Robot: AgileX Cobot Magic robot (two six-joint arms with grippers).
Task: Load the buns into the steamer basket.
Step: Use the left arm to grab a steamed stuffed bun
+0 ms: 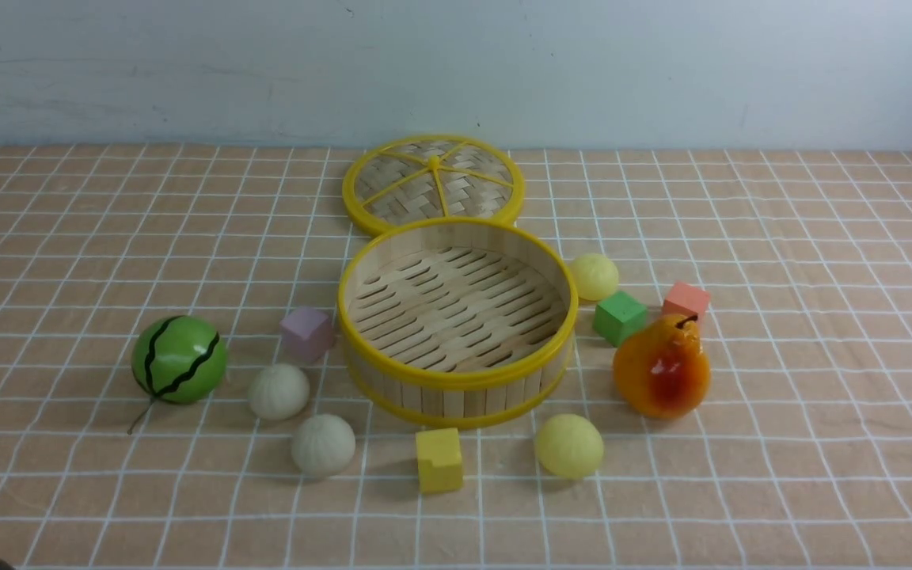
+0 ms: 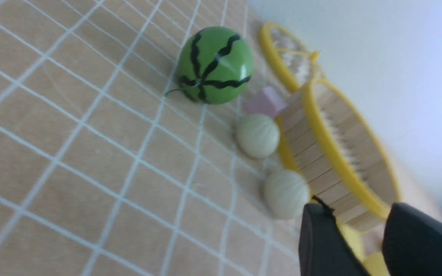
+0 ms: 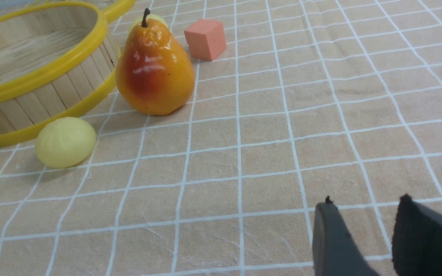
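The steamer basket [image 1: 456,378] stands empty mid-table. Two off-white buns [image 1: 279,391] [image 1: 323,445] lie at its front left. One pale yellow bun [image 1: 569,446] lies at its front right and another [image 1: 594,276] behind its right side. Neither gripper shows in the front view. In the left wrist view my left gripper [image 2: 358,209] is open and empty, short of the off-white buns [image 2: 258,135] [image 2: 286,194] and the basket wall [image 2: 313,153]. In the right wrist view my right gripper [image 3: 366,202] is open over bare cloth, well away from the yellow bun [image 3: 65,142].
The woven lid [image 1: 432,182] lies behind the basket. A watermelon toy [image 1: 179,359] and a pink cube [image 1: 307,333] sit to its left. A pear [image 1: 662,368], a green cube [image 1: 619,317] and a salmon cube [image 1: 685,301] sit to its right. A yellow cube [image 1: 438,459] lies in front.
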